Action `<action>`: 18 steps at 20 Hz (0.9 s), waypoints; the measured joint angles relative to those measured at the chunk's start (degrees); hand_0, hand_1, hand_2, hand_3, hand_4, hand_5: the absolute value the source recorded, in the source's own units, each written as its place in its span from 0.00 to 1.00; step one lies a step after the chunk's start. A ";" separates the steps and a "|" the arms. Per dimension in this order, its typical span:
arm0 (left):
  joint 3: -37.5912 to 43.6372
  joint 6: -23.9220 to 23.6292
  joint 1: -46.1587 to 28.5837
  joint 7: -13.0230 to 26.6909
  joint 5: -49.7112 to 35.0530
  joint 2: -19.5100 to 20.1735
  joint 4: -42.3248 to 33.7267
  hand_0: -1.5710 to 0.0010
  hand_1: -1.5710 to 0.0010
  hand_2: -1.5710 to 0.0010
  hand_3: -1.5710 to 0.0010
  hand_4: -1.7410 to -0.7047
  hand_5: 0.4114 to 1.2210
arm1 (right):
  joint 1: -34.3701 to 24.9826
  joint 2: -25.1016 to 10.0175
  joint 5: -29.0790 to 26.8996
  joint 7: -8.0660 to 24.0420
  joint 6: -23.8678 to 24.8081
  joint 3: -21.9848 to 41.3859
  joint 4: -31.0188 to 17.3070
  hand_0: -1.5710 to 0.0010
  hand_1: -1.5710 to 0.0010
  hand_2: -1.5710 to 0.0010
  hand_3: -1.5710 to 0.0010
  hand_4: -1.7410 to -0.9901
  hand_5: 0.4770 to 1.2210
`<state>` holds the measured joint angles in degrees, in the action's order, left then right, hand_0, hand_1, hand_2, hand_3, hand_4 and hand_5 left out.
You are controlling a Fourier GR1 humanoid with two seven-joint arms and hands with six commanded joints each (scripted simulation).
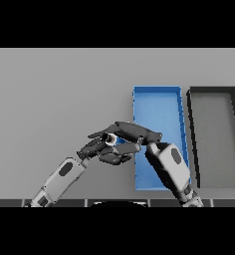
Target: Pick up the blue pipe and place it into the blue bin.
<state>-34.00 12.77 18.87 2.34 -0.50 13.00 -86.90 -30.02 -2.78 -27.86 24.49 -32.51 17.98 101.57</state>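
Grey forearms come up from my lower edge, and the two hands meet just left of the blue bin. My left hand lies lower and to the left, fingers curled, also gripping what I take for the pipe. My right hand reaches across from the right, over the bin's left wall, its fingers stretched leftward and closed down with the thumb on something small.

What I take for the blue pipe shows only as a blue sliver under the right hand's fingers, with a pale ring at the fingertips that may be its open end. If so, its long axis points roughly toward me. I cannot tell whether it is lifted or resting on the table.

The bin lies directly right of the pinched pipe, its near left wall just beside the hand, so I judge the move is a short carry rightward by the right arm, clearing that wall. Beyond sits a dark grey bin, to be avoided.
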 measured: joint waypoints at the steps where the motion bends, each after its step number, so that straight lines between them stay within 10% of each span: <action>1: 0.42 0.30 0.24 0.05 -0.42 0.43 -0.04 1.00 1.00 1.00 1.00 0.80 0.15 | -0.79 -0.71 -2.58 1.31 0.61 -0.76 0.36 0.00 0.00 0.00 0.00 0.21 1.00; 4: -0.06 0.62 -0.16 1.34 -0.50 0.31 -0.17 1.00 1.00 1.00 1.00 0.80 0.12 | -4.95 -2.90 -11.98 7.77 5.39 -3.20 1.62 0.00 0.00 0.00 0.00 0.11 1.00; 9: -0.74 0.32 -1.45 2.11 -0.63 0.16 -1.85 1.00 1.00 1.00 1.00 0.80 0.11 | -17.57 -8.70 -25.95 9.34 15.12 -10.80 -1.04 0.00 0.00 0.00 0.00 0.04 0.88; 18: -0.35 0.93 -2.20 0.95 -1.09 1.54 -2.98 1.00 1.00 1.00 1.00 0.80 0.09 | -30.79 -17.88 -14.32 2.83 20.66 -20.35 -22.08 0.00 0.00 0.00 0.00 0.00 0.88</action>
<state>-34.35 13.70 16.67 3.29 -1.59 14.54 -89.88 -60.81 -20.65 -42.18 27.33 -11.86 -2.38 79.49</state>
